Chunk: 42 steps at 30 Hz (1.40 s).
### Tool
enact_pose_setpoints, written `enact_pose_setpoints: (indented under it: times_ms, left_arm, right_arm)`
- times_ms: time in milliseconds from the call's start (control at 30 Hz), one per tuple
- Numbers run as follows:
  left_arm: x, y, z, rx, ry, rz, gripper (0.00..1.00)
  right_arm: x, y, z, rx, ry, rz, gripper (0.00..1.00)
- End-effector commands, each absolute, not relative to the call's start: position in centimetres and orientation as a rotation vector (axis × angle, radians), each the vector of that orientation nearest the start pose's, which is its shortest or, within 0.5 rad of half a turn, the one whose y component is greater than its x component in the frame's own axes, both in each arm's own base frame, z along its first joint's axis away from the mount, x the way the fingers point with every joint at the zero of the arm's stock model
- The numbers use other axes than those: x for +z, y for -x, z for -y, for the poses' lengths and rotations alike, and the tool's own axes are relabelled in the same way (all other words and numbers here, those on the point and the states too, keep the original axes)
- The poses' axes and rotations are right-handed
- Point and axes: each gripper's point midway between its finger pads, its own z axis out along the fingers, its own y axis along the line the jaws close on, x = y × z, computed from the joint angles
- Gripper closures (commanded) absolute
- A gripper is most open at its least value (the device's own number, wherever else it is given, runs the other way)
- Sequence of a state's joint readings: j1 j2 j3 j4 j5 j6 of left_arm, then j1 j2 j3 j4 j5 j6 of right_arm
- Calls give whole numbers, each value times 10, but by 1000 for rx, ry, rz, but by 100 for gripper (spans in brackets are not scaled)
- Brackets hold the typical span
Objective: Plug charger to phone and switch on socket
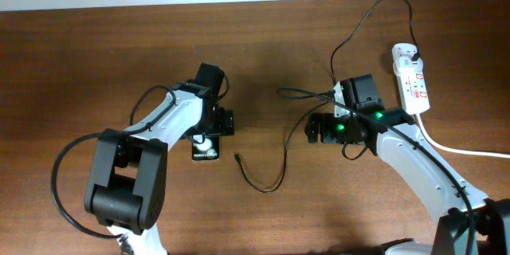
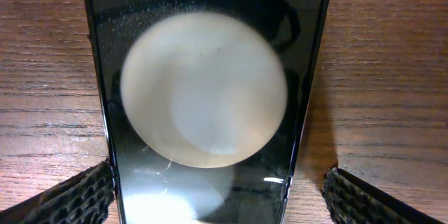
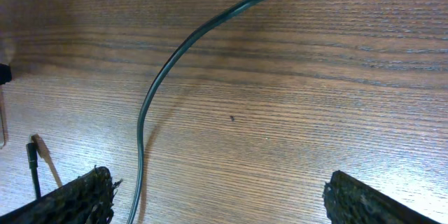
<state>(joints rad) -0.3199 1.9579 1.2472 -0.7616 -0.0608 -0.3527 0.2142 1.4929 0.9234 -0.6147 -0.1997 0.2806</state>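
My left hand straddles the phone, spread wide; my right hand hangs equally wide over the charger on the worktop.

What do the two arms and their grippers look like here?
The left arm and right arm both have white links joined by bulky black joints, with black cables looping alongside. Green lights glow at the right arm's wrist. The left gripper and right gripper have black fingers with ribbed faces.
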Motion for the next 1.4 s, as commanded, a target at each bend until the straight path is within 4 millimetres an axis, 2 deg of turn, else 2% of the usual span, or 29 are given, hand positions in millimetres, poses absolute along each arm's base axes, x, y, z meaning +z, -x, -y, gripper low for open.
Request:
enact_pose_setpoints:
  times_ms: [0, 333, 500, 733, 867, 1300, 1367]
  left_arm:
    - [-14, -345, 97, 121, 57, -3055, 1]
    - [-14, -344, 97, 121, 56, -3057, 0]
    - [-14, -343, 97, 124, 57, -3062, 7]
    - [-14, -343, 96, 125, 60, -3062, 3]
    - [-14, -346, 86, 125, 106, -3062, 2]
    - [-14, -344, 87, 117, 103, -3068, 0]
    - [-14, -344, 87, 117, 103, -3068, 4]
  right_arm:
    - [67, -312, -105, 403, -30, -2798, 1]
    - [67, -313, -106, 404, -29, -2794, 1]
    - [67, -313, -106, 403, -29, -2794, 1]
    - [67, -312, -106, 403, -29, -2795, 1]
    - [67, -312, -106, 403, -29, -2795, 1]
    - [67, -312, -106, 403, -29, -2795, 1]
    - [67, -312, -106, 403, -29, -2795, 1]
